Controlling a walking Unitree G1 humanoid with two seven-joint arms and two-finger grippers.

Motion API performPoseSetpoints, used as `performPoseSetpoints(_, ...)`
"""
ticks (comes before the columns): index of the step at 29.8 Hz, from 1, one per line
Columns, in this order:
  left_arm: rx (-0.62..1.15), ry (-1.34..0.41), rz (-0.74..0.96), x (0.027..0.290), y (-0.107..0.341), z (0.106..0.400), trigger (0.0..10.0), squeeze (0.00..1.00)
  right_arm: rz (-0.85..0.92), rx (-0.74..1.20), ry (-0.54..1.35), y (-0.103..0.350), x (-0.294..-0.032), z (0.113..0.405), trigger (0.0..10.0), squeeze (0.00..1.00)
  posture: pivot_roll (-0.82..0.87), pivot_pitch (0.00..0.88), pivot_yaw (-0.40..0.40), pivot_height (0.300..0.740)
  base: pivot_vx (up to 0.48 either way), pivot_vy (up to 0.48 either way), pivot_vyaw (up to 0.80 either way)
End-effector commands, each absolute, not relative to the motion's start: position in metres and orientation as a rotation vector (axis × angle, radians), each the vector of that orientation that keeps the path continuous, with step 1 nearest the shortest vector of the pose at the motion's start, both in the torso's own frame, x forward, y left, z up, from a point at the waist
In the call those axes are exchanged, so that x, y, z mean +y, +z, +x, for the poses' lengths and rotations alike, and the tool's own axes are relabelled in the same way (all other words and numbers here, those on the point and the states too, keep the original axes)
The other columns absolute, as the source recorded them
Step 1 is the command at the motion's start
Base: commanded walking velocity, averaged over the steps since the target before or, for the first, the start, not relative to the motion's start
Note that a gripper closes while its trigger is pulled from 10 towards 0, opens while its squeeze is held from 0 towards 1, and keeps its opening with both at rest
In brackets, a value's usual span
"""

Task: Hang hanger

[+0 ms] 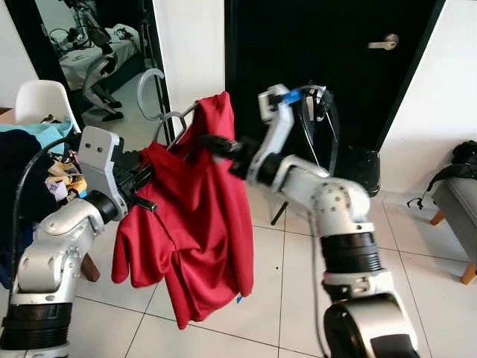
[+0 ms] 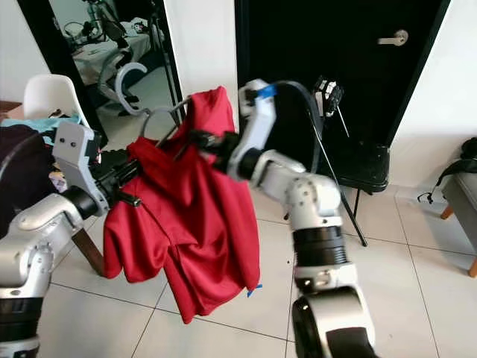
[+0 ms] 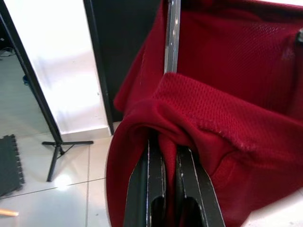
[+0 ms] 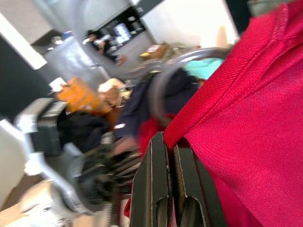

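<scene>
A red mesh shirt [image 1: 195,224] hangs on a grey hanger whose hook [image 1: 149,88] rises at the upper left. My left gripper [image 1: 145,181] is shut on the shirt's left shoulder, with red cloth folded over its fingers [image 3: 156,189]. My right gripper [image 1: 212,143] is shut on the shirt near the collar, its fingers [image 4: 163,189] pinching the cloth edge beside the hanger's grey neck [image 4: 189,59]. The shirt is held up in the air between both arms, its hem loose above the tiled floor.
A black door [image 1: 328,60] with a handle stands behind. A black stand [image 2: 350,160] is at the door's foot. A white chair [image 1: 41,101] and piled clothes [image 1: 30,160] are at the left. A bench with a bag [image 1: 458,175] sits at the right.
</scene>
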State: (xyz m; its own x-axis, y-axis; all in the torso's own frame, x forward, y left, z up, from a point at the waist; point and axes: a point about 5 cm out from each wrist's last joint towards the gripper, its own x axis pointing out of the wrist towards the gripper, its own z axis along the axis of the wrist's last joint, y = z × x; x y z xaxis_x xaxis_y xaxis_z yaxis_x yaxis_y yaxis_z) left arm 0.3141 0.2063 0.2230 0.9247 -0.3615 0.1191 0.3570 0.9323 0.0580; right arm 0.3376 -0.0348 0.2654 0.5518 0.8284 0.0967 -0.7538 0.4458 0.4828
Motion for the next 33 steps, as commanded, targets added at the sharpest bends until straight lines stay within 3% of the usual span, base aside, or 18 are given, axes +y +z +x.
performPoseSetpoints(1, -0.133, -0.423, 0.031, 0.2, 0.226, 0.313, 10.0, 0.0, 0.511, 0.159, 1.039, 0.267, -0.027, 0.331, 0.0, 0.0, -0.02, 0.0, 0.011, 0.74, 0.0, 0.0, 0.0)
performPoseSetpoints(9, -0.123, -0.506, 0.047, 0.19, 0.224, 0.308, 10.0, 0.0, 0.505, 0.154, 1.038, 0.267, -0.027, 0.329, 0.0, 0.0, -0.02, 0.0, 0.012, 0.74, 0.0, 0.0, 0.0)
performPoseSetpoints(10, -0.118, -0.505, 0.06, 0.194, 0.225, 0.307, 10.0, 0.0, 0.485, 0.158, 0.986, 0.265, -0.033, 0.335, 1.4, 0.0, -0.01, 0.0, 0.011, 0.74, 0.0, 0.0, 0.0)
performPoseSetpoints(11, -0.118, -0.505, 0.06, 0.194, 0.225, 0.307, 10.0, 0.0, 0.485, 0.158, 0.986, 0.265, -0.033, 0.335, 1.4, 0.0, -0.01, 0.0, 0.011, 0.74, 0.0, 0.0, 0.0)
performPoseSetpoints(12, -0.105, -0.506, 0.085, 0.201, 0.225, 0.304, 10.0, 0.0, 0.437, 0.171, 0.887, 0.258, -0.043, 0.345, 7.6, 0.0, -0.01, 0.0, 0.009, 0.74, 0.0, 0.0, 0.0)
performPoseSetpoints(13, -0.105, -0.506, 0.085, 0.201, 0.225, 0.304, 10.0, 0.0, 0.437, 0.171, 0.887, 0.258, -0.043, 0.345, 7.6, 0.0, -0.01, 0.0, 0.009, 0.74, 0.0, 0.0, 0.0)
performPoseSetpoints(14, -0.091, -0.504, 0.105, 0.208, 0.226, 0.301, 10.0, 0.0, 0.392, 0.184, 0.798, 0.251, -0.051, 0.352, 10.0, 0.0, -0.01, 0.0, 0.009, 0.74, 0.0, 0.0, 0.0)
performPoseSetpoints(16, -0.085, -0.502, 0.11, 0.211, 0.226, 0.3, 10.0, 0.0, 0.376, 0.187, 0.766, 0.247, -0.055, 0.355, 10.0, 0.0, -0.01, 0.0, 0.009, 0.74, 0.0, 0.0, 0.0)
performPoseSetpoints(17, -0.065, -0.502, 0.129, 0.218, 0.225, 0.298, 10.0, 0.0, 0.34, 0.188, 0.709, 0.242, -0.063, 0.359, 10.0, 0.65, 0.0, 0.0, 0.007, 0.74, 0.0, 0.0, 0.0)
performPoseSetpoints(19, -0.051, -0.503, 0.141, 0.222, 0.224, 0.296, 10.0, 0.0, 0.314, 0.188, 0.671, 0.239, -0.068, 0.362, 10.0, 0.65, 0.0, 0.0, 0.007, 0.74, 0.0, 0.0, 0.0)
performPoseSetpoints(20, -0.032, -0.5, 0.157, 0.227, 0.223, 0.293, 10.0, 0.0, 0.276, 0.193, 0.639, 0.235, -0.075, 0.364, 10.0, 1.0, 0.0, 0.0, 0.007, 0.74, 0.0, 0.0, 0.0)
performPoseSetpoints(26, -0.009, -0.494, 0.177, 0.235, 0.221, 0.289, 10.0, 0.0, 0.235, 0.199, 0.613, 0.23, -0.083, 0.365, 10.0, 1.0, 0.0, 0.0, 0.006, 0.74, 0.0, 0.0, 0.0)
performPoseSetpoints(33, -0.048, -0.434, 0.116, 0.247, 0.208, 0.28, 10.0, 0.0, 0.131, 0.224, 0.447, 0.194, -0.137, 0.374, 10.0, 1.0, 0.01, 0.0, -0.001, 0.74, 0.0, 0.0, 0.0)
